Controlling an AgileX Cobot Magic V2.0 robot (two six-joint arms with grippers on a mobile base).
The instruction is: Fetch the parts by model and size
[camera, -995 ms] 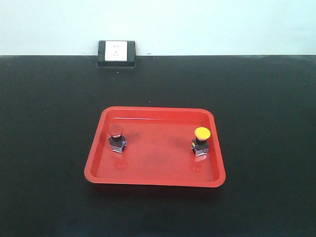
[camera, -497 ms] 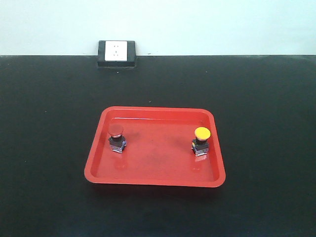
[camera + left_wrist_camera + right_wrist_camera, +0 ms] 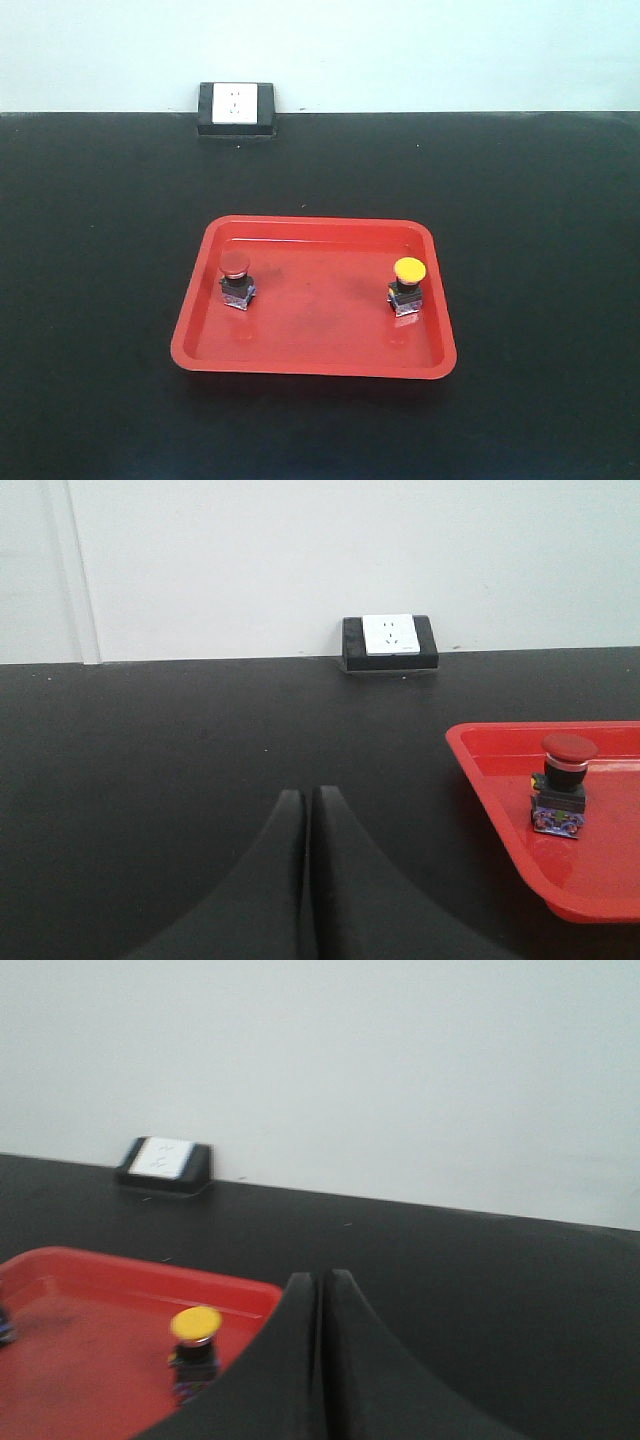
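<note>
- Sitting unchanged from the earlier frames, the red tray [image 3: 313,360] rests on the black counter [image 3: 540,200].
- Red-capped switch [image 3: 236,279] stands upright at the tray's left side; yellow-capped switch [image 3: 407,285] stands upright at its right, well apart. Neither has shifted.
- Left hand [image 3: 306,810] is closed, fingers together, empty, left of the tray.
- Right hand [image 3: 322,1290] is likewise closed and empty, beside the tray's right edge.
- Wall socket [image 3: 237,106] sits at the counter's far edge.
</note>
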